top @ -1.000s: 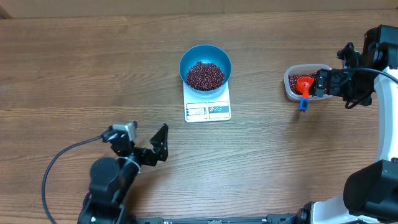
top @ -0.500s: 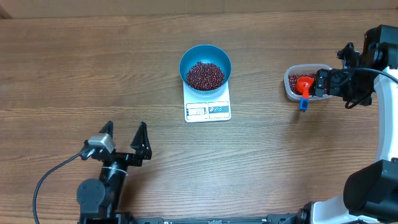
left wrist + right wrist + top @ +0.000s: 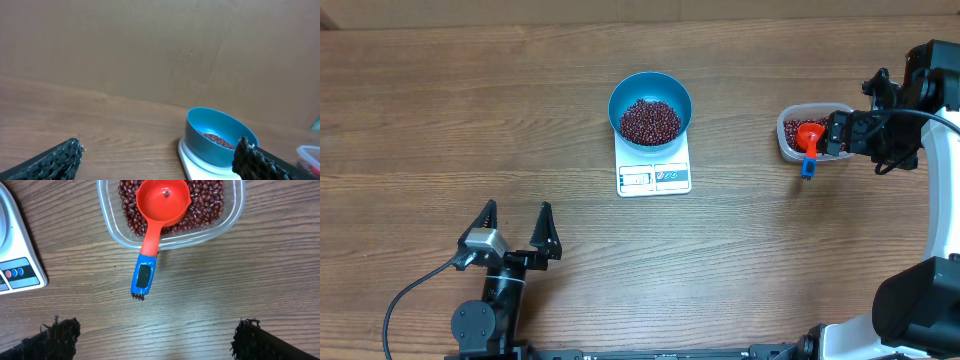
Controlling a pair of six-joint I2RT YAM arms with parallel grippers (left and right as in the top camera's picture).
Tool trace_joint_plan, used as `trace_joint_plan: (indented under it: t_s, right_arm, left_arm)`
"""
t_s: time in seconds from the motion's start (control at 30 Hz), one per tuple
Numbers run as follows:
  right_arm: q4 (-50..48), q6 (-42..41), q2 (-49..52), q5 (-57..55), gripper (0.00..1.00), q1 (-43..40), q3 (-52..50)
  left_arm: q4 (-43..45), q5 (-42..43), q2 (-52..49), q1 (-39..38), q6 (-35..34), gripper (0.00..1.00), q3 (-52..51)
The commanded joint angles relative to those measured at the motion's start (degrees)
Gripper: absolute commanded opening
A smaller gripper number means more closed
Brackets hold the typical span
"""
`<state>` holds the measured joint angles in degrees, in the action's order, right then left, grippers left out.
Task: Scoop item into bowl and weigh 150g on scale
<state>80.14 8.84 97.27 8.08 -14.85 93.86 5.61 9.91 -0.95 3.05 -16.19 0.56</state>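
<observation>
- The left gripper point(image 3: 516, 210) has its jaws spread wide with nothing between them, only bare wooden table point(image 3: 420, 100).
- In the left wrist view, the blue bowl point(image 3: 210, 142) stands ahead of the left jaws, towards the right-hand finger and well apart from both fingers.
- The bowl sits on the white scale point(image 3: 654, 177). It covers the back of the platform and leaves the front strip with the display bare on the side facing the left jaws.
- The digits on the display are too small to read.
- A heap of dark red beans point(image 3: 650, 120) fills the bottom of the bowl, well below its rim.
- The right gripper point(image 3: 155, 337) is also wide open and holds nothing, its two dark fingertips at the lower corners of its wrist view.
- The orange-red scoop point(image 3: 162, 197) lies ahead of the right jaws, on the line between them. Its cup rests on more beans inside a clear plastic tub point(image 3: 115, 230).
- The scoop's blue handle point(image 3: 142, 275) sticks out over the tub's near wall and points back towards the right jaws. Its end stops short of the fingertips and touches neither.
- A corner of the scale, with small coloured buttons, shows far off to the left of the right jaws.
</observation>
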Motion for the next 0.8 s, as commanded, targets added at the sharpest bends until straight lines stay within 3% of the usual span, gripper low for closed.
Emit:
trace_joint_plan:
  t_s: [0.0, 0.27, 0.77]
  right_arm:
    - [-0.3, 0.2, -1.1, -0.3, 1.0, 0.1, 1.3]
    - [-0.3, 0.2, -1.1, -0.3, 1.0, 0.1, 1.3]
    - [-0.3, 0.2, -1.1, -0.3, 1.0, 0.1, 1.3]
  left_arm:
    - [-0.6, 0.2, 0.8, 1.5, 5.3, 0.99, -0.3]
    - [-9.6, 0.1, 0.8, 2.9, 12.0, 1.0, -0.3]
    - [-9.2, 0.2, 0.7, 2.9, 13.0, 1.0, -0.3]
